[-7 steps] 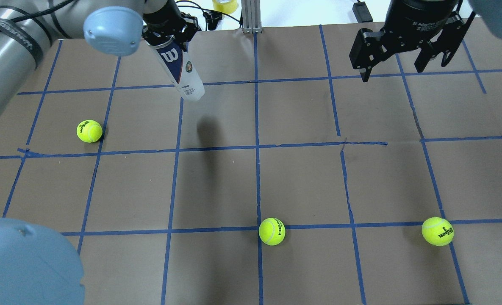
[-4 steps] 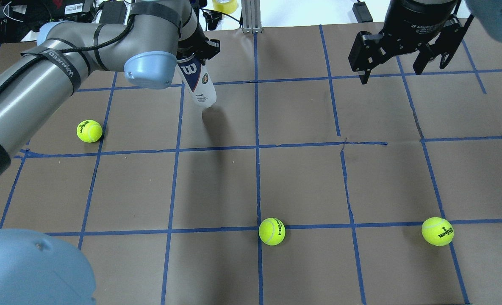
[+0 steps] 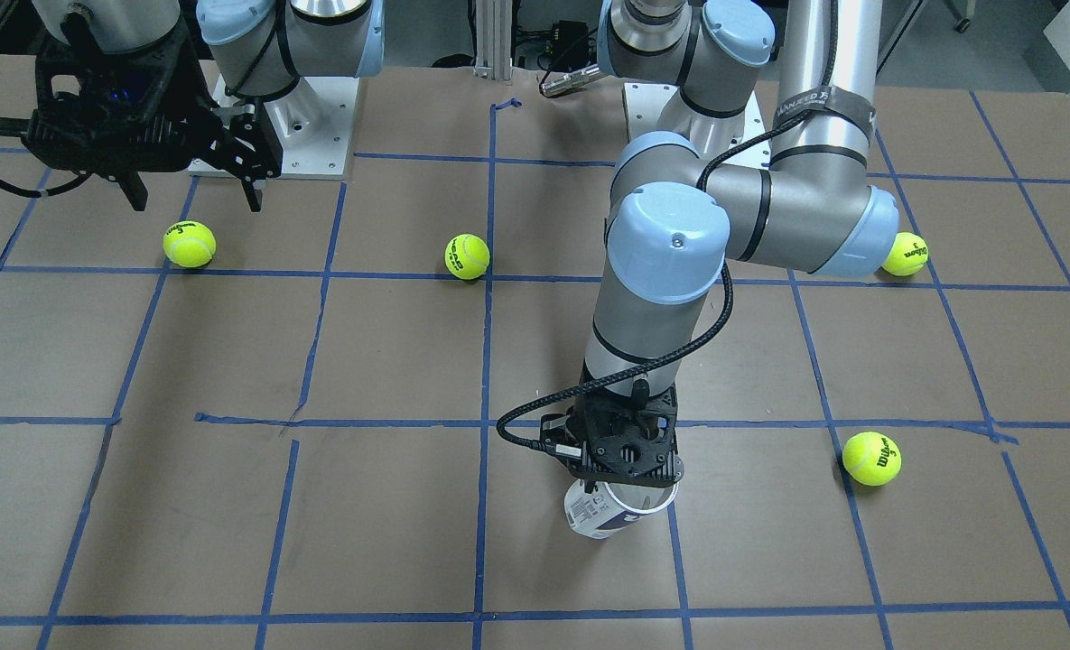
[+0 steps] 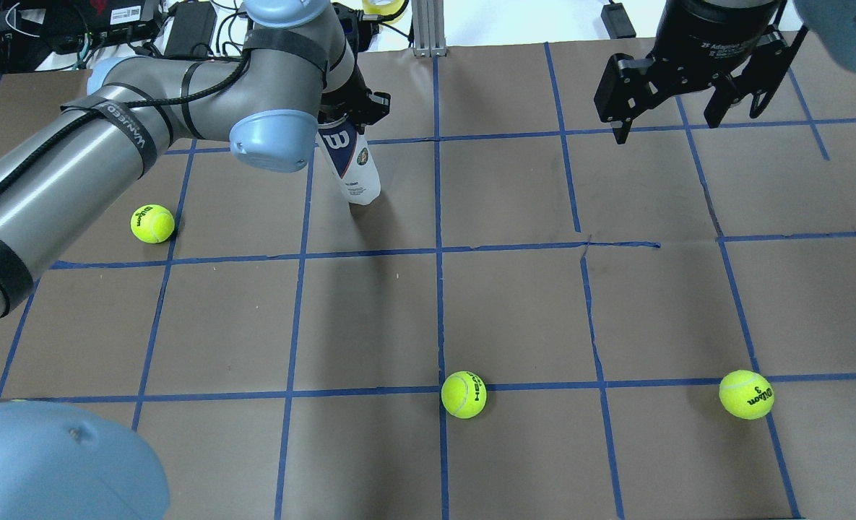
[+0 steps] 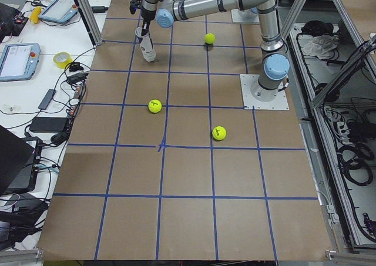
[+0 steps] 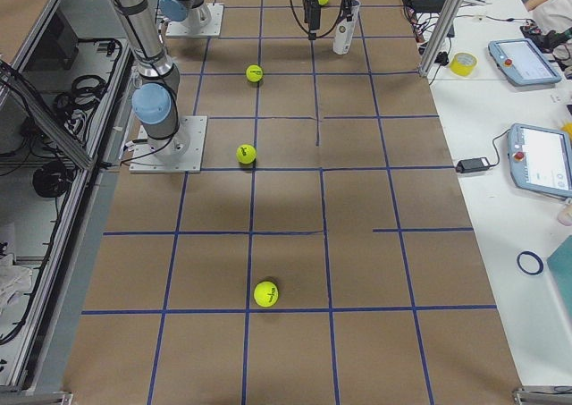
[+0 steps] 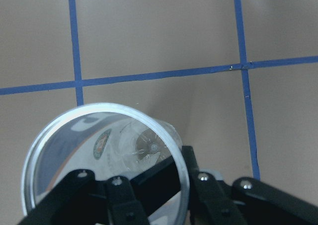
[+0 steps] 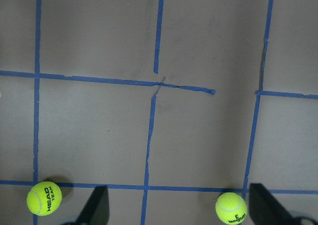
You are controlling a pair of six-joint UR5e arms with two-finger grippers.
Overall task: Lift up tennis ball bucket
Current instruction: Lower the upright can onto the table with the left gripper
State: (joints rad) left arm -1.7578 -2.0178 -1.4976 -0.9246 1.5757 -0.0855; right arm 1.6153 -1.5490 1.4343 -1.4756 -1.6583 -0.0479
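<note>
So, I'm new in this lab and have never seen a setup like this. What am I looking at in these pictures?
These are two grey robot arms bolted to a table covered in brown paper with blue tape lines. Each arm ends in a black two-finger gripper. Six cameras catch the same moment: one behind the robot, one facing it, one at each table end, and one on each wrist looking down past the fingers. Five yellow-green tennis balls lie loose on the paper. The left gripper is shut on the open rim of a slim white and navy tennis ball can, which looks empty in the wrist picture. I cannot tell whether its base touches the table. The right gripper hangs open and holds nothing.
</note>
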